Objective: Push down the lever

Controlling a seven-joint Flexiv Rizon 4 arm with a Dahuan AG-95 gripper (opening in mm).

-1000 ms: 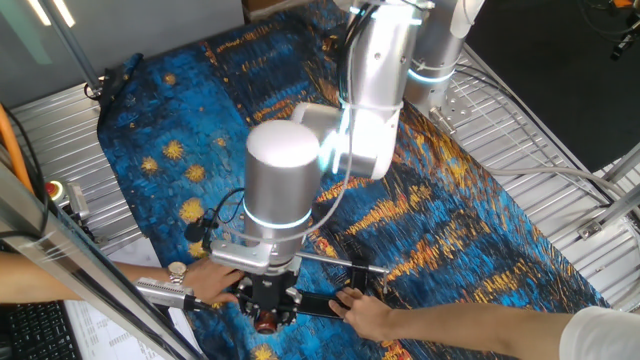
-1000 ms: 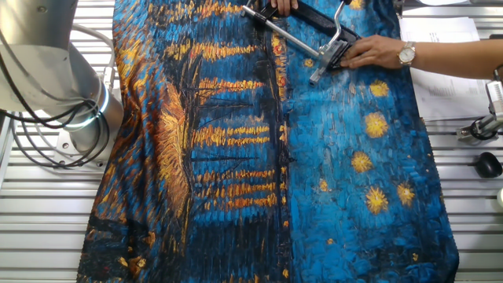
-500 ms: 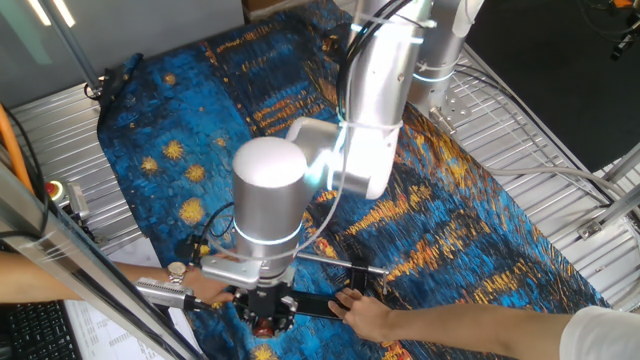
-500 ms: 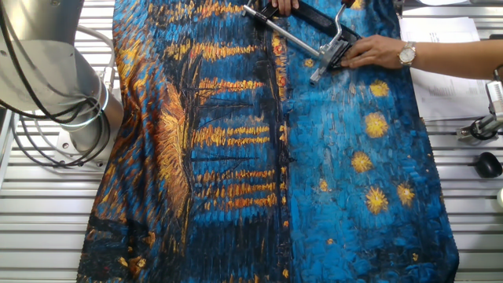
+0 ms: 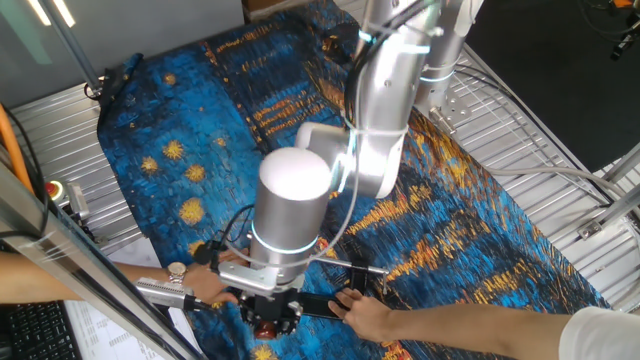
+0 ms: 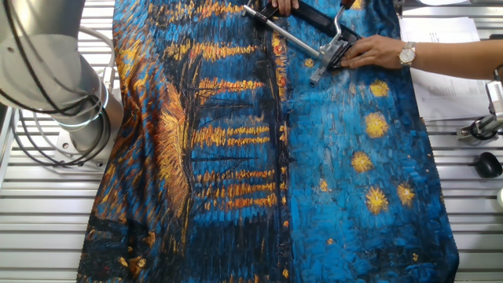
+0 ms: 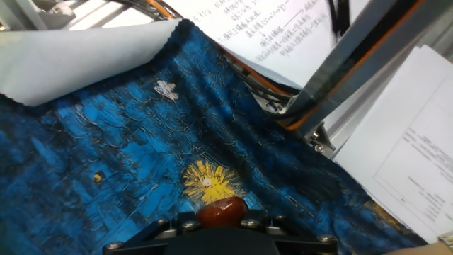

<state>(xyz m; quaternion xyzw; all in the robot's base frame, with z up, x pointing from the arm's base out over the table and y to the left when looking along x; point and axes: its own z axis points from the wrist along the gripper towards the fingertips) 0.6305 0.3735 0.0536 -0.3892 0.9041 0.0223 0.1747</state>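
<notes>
Hand (image 5: 268, 318) of mine points down at a slight tilt at the worktop (image 5: 200, 150), pressed on the lever's (image 7: 221, 212) knob; finger gap hidden, cannot tell.

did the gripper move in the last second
Yes. In one fixed view the gripper has shifted slightly right and lower, judged against the wristwatch on the hand steadying the clamp.
</notes>
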